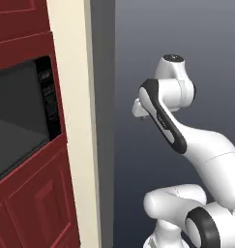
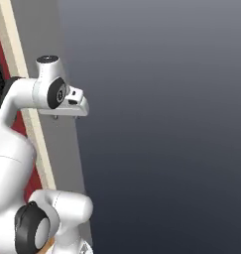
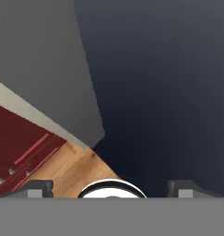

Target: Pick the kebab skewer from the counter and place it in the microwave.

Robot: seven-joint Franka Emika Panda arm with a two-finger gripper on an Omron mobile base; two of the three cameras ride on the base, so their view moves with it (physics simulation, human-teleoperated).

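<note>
The microwave (image 1: 22, 116) sits built into red cabinet fronts at the left of the left base view, with a dark front and a control strip on its right side. My gripper (image 3: 111, 188) is open: in the hand view its two dark fingertips (image 3: 37, 188) stand far apart with nothing between them. The hand (image 1: 138, 109) hangs in the air to the right of the microwave, beyond the cream and grey wall panel, and points down toward the floor. From the other side the hand (image 2: 72, 106) shows beside that same panel. The kebab skewer and the counter are out of view.
A cream upright panel (image 1: 73, 121) and a grey side panel (image 1: 103, 121) end the cabinet run right of the microwave. Red cabinet fronts (image 1: 36, 203) continue below it. Wood floor (image 3: 72, 170) lies under the hand. Dark open space (image 2: 166, 124) stretches to the right.
</note>
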